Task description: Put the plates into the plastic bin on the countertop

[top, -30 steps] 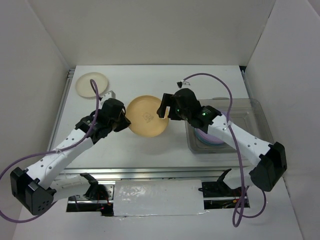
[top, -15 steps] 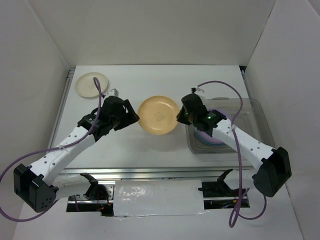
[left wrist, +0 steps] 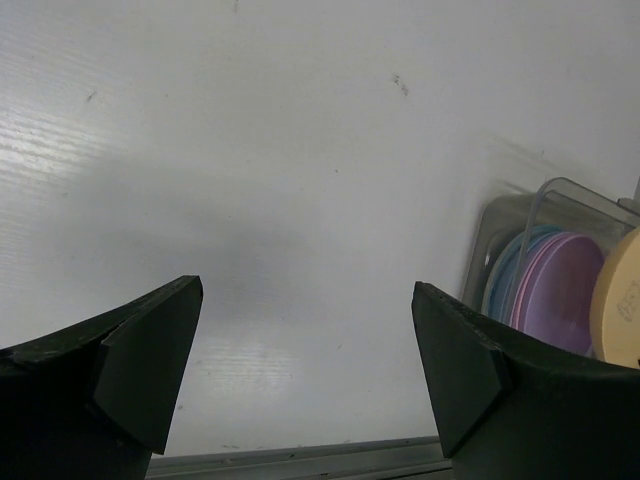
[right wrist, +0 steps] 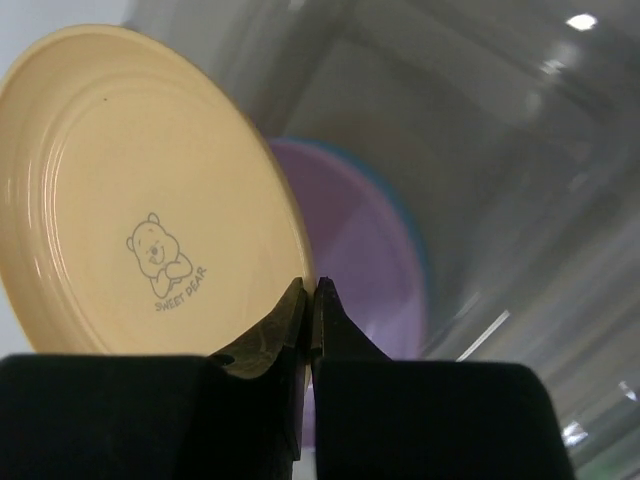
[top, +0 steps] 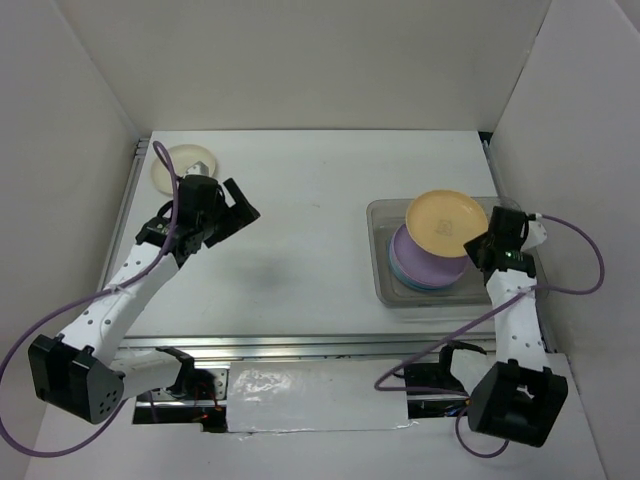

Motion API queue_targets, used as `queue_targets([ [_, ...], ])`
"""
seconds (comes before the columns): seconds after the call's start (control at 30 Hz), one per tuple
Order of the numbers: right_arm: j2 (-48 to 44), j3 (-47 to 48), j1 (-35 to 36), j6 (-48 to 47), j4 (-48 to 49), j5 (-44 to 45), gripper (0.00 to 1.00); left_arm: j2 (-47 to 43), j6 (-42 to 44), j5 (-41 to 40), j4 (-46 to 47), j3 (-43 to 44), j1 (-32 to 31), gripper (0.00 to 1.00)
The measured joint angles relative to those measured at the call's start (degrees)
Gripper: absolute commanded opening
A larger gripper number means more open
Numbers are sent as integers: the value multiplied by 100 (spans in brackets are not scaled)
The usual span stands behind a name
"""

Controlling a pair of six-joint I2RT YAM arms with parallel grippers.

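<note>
My right gripper is shut on the rim of an orange-yellow plate with a bear print, held above the plastic bin. In the bin lies a stack with a lavender plate on top and a blue plate under it. A cream plate lies on the countertop at the far left, partly behind my left arm. My left gripper is open over bare countertop with nothing between its fingers.
White walls enclose the countertop on the left, back and right. A metal rail runs along the near edge. The bin shows at the right edge of the left wrist view.
The left gripper let go of the orange-yellow plate and drew back to the left. The right gripper closed on the plate's rim and carried it right, over the bin.
</note>
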Motion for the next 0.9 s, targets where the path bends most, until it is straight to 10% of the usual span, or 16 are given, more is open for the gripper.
queue_targets([
  [0.4,-4,-765,-968,-468,83,-1121,3,125,470,487,68,-247,573,99],
  [0.43,-61,-765,-946,-485,90,-1152,7,133,487,507,74,-280,592,99],
  [0.57,-291,-765,-866,-450,105,-1182,83,138,503,575,96,-372,595,99],
  [0.7,-638,-765,-774,-481,79,-1209,100,208,505,616,125,-376,612,99],
  [0.9,-1270,-411,-531,-457,-374,-1279,100,415,481,671,225,-378,938,99],
])
